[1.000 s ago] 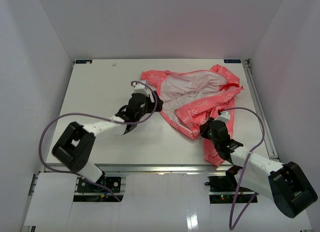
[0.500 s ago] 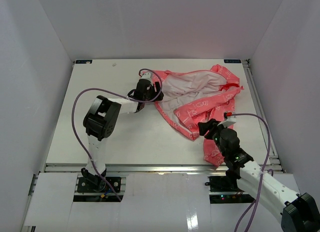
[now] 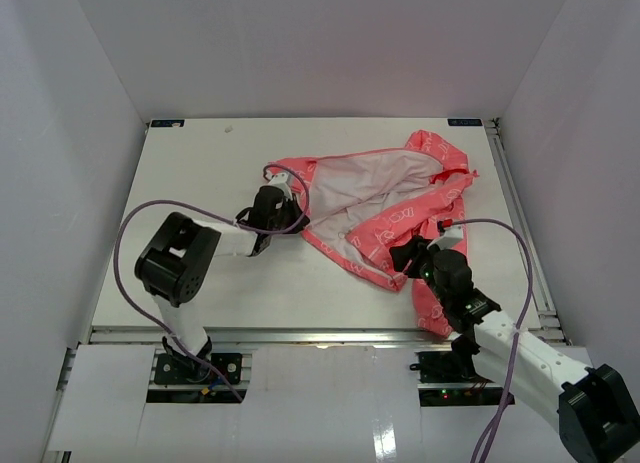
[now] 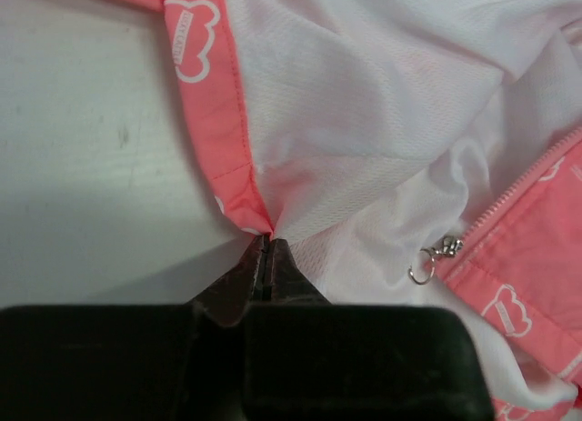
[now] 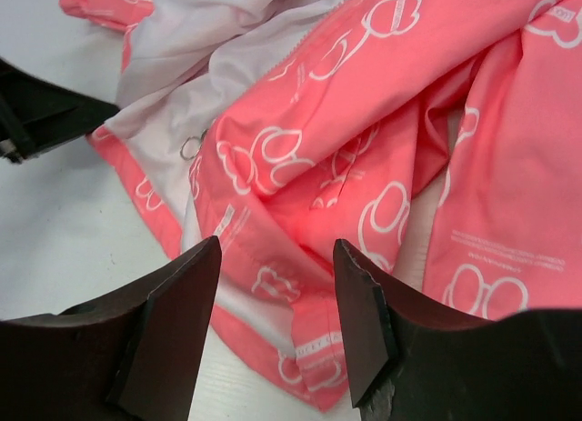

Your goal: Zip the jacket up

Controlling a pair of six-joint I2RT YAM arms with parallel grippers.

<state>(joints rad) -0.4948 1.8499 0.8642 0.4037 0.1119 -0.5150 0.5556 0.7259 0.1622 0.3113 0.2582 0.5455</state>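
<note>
Status: the jacket (image 3: 385,198) lies open on the right half of the table (image 3: 190,183), white lining up. The zipper is undone, and its pull ring (image 4: 435,260) rests on the lining.

Grip: the left gripper (image 4: 265,250) has its fingers together, pinching the coral front edge. The right gripper (image 5: 273,298) has its fingers apart over the lower front panel and holds nothing.

Remaining: match the two halves, seat the zipper, pull it up.

Room: the table is bare to the left and near side. One sleeve lies close to the near edge.

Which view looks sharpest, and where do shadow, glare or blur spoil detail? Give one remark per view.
Top view: even light, jacket sharp. Left wrist view: white lining nearly washed out, left hand a black featureless mass, soft shadow on the table beside it. Right wrist view: prints crisp, right hand dark and slightly soft.
</note>
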